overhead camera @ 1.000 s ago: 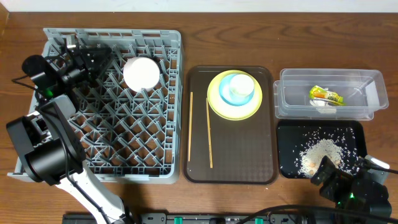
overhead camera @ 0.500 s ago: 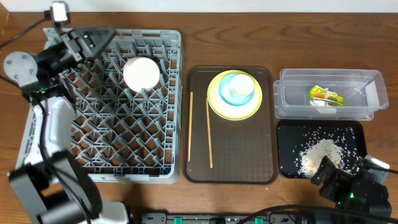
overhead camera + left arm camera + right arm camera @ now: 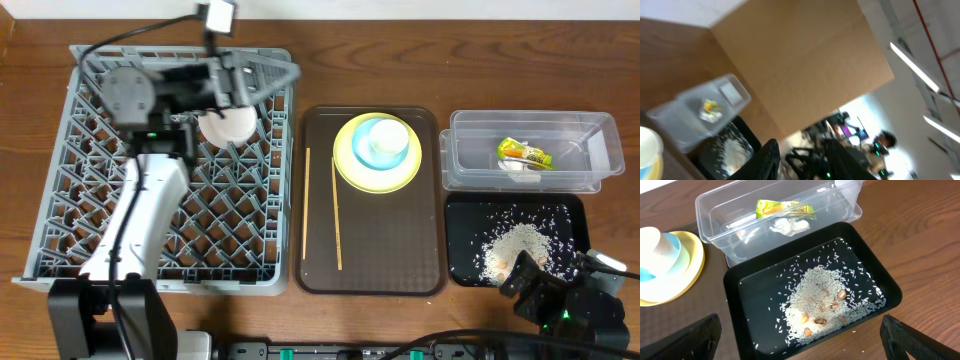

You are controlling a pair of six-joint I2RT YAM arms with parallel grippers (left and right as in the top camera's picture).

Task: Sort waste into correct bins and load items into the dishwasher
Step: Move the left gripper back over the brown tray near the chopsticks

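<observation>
Left arm has swung across the dish rack [image 3: 60, 200], from the far-left corner to the far-right part. The left gripper [image 3: 278, 76] now hangs motion-blurred above the white bowl [image 3: 228, 124], which sits in the rack's lattice near the far edge. In the left wrist view the fingers [image 3: 769, 159] stand partly spread with nothing between them. You are carrying nothing, and the camera looks out towards the bins.

Right gripper [image 3: 800, 325] has not moved. It is spread wide and empty, held well up at the near edge of the black tray [image 3: 462, 240].

Where things lie:
- Snack wrapper [image 3: 526, 153] and a white scrap [image 3: 515, 166] are in the clear tub [image 3: 470, 165].
- Rice [image 3: 510, 248] is heaped in the black tray.
- Pale yellow plate [image 3: 350, 168] carries the blue-white cup [image 3: 382, 142], on the brown serving tray [image 3: 400, 250].
- The two chopsticks [image 3: 336, 215] lie lengthwise on the same tray, left of the plate.

Judgement: waste sorting looks finished and the bowl is loaded. The swing reads as your transit to the serving tray for the next piece. Cup first is likely, since it blocks the plate. Expect the chopsticks to be awkward, being thin and flat on the tray.
</observation>
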